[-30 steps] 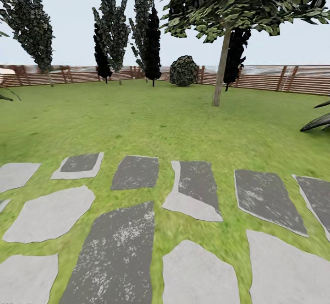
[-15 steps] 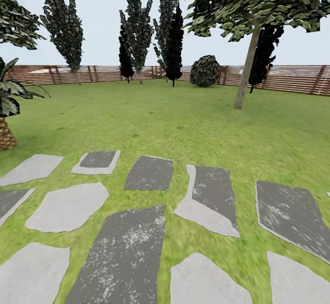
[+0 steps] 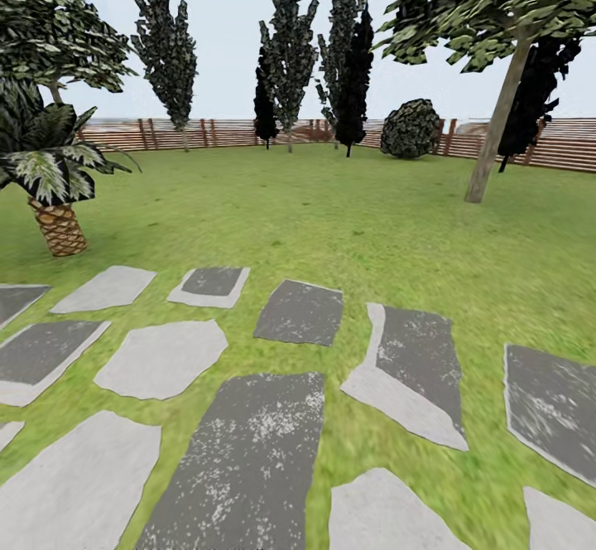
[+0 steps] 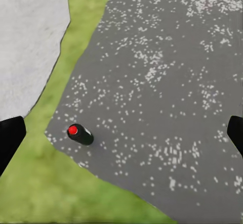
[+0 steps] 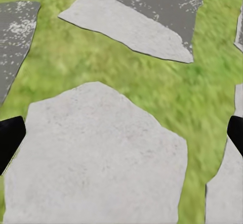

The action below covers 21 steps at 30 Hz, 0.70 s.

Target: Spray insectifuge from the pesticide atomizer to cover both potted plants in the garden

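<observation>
The garden's lawn [image 3: 331, 219] spreads out ahead in the head view, crossed by grey and dark stepping stones [image 3: 240, 459]. The potted plants are out of view. My left gripper [image 4: 121, 138] hangs open over a dark speckled stone [image 4: 162, 82]. On that stone stands a small dark cylinder with a red top [image 4: 79, 133], and I cannot tell whether it is the pesticide atomizer. My right gripper [image 5: 121, 138] is open above a pale stone [image 5: 101, 158] edged with grass. Nothing is between either pair of fingers.
A palm tree [image 3: 51, 177] stands on the lawn at the left. A leaning tree trunk [image 3: 497, 127] is at the right. Tall dark cypresses [image 3: 290, 53] and a round bush [image 3: 411, 129] line the brown slat fence [image 3: 207, 132] at the back.
The head camera has turned left, so the whole scene has slid right in the picture. The palm tree has come into view at the left.
</observation>
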### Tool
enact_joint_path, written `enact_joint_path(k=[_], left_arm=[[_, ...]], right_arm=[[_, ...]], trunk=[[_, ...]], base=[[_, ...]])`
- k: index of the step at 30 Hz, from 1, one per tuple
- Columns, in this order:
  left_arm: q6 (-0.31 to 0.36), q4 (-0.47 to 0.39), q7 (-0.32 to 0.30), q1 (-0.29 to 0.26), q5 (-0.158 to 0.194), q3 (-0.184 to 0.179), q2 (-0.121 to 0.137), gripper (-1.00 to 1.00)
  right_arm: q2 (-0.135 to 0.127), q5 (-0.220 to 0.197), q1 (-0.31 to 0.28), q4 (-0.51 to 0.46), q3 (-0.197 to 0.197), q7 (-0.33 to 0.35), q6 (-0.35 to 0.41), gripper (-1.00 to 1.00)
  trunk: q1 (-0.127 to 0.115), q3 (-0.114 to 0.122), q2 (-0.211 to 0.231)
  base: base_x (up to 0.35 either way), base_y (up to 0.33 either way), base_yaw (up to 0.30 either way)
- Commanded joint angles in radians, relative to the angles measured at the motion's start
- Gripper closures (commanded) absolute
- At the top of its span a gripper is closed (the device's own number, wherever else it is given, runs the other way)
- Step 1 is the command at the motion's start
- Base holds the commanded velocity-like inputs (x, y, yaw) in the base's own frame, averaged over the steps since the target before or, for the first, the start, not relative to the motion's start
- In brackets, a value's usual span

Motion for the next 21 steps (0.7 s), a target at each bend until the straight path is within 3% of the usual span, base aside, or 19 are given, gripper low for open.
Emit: enact_joint_path(k=[1,16,21], left_arm=[[-0.003,0.001,0.001,-0.001,0.005,-0.001,0.0,-1.0],[-0.003,0.001,0.001,-0.001,0.005,-0.002,0.0,-1.0],[-0.003,0.001,0.001,-0.001,0.005,-0.002,0.0,-1.0]], right_arm=[[0.0,0.0,0.0,0.0,0.0,-0.002,-0.003,-1.0],[0.0,0.0,0.0,0.0,0.0,-0.002,-0.003,-1.0],[0.0,0.0,0.0,0.0,0.0,-0.002,-0.003,-1.0]], trunk=[[0.0,-0.001,0.0],[0.0,-0.001,0.0],[0.0,-0.001,0.0]], base=[[0.0,0.0,0.277],[0.0,-0.001,0.277],[0.0,-0.115,0.277]])
